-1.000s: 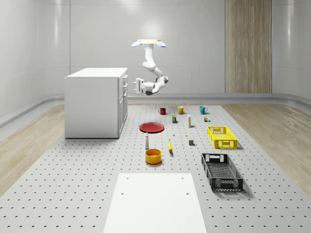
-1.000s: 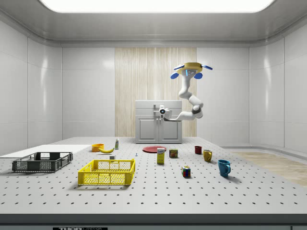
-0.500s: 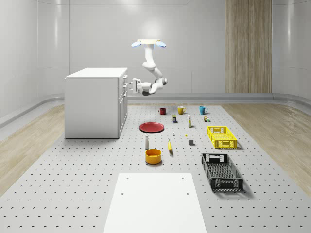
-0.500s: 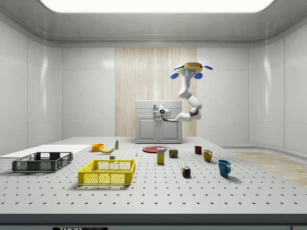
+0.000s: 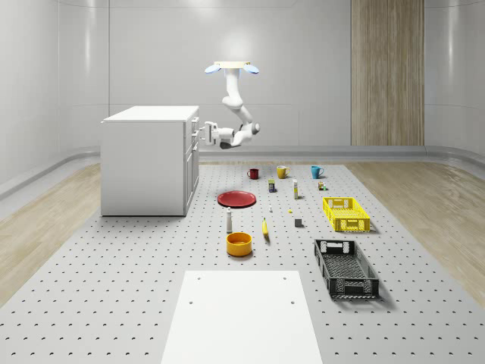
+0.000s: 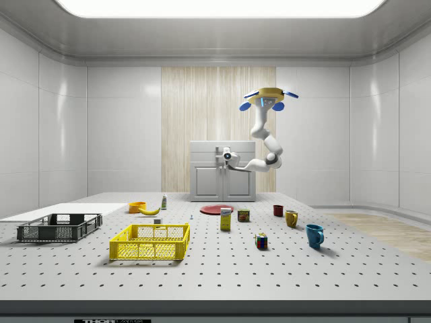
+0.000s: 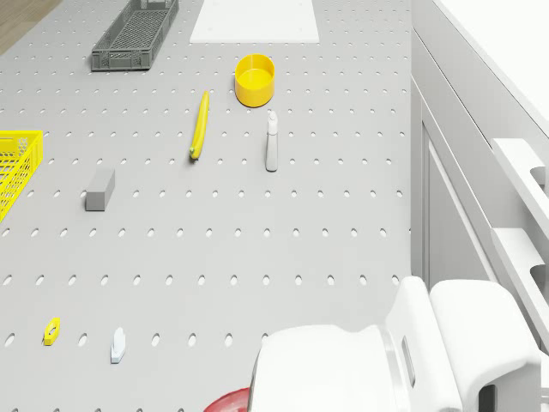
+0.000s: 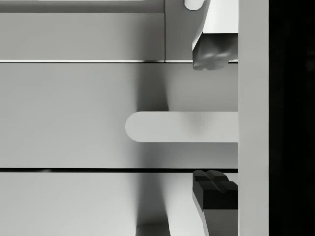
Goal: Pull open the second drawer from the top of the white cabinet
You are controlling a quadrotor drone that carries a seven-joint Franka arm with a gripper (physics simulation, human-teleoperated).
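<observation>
- The quadrotor drone (image 5: 232, 68) with yellow body and blue rotors hovers in the upper middle of the whole-scene view, above the perforated grey table (image 5: 114, 303) and just right of the white cabinet.
- Its white jointed arm (image 5: 239, 114) reaches down and left, so that the two-finger gripper (image 5: 203, 132) stands at the cabinet's drawer front.
- The boxy white cabinet (image 5: 144, 163) stands at the left middle of the whole-scene view; its stacked drawers face right, and the second drawer from the top (image 8: 64, 115) appears shut.
- In the wrist view the jaws stand wide open, one pad (image 8: 211, 56) above and one dark pad (image 8: 214, 189) below the flat, rounded white drawer handle (image 8: 182, 127). They straddle it with gaps on both sides and hold nothing.
- Risk, as I judge it: the pads sit near the handle's root at the right of the wrist view, so closing may be fine, but an off-centre grip could twist in the pull.
- If the drone drifts while hovering, the open fingers could slide off the handle or knock the drawer above.
- Pulling before the jaws have closed would leave the drawer shut.
- A pull not in line with the drawer's slide could jam it or tug the drone toward the cabinet.
</observation>
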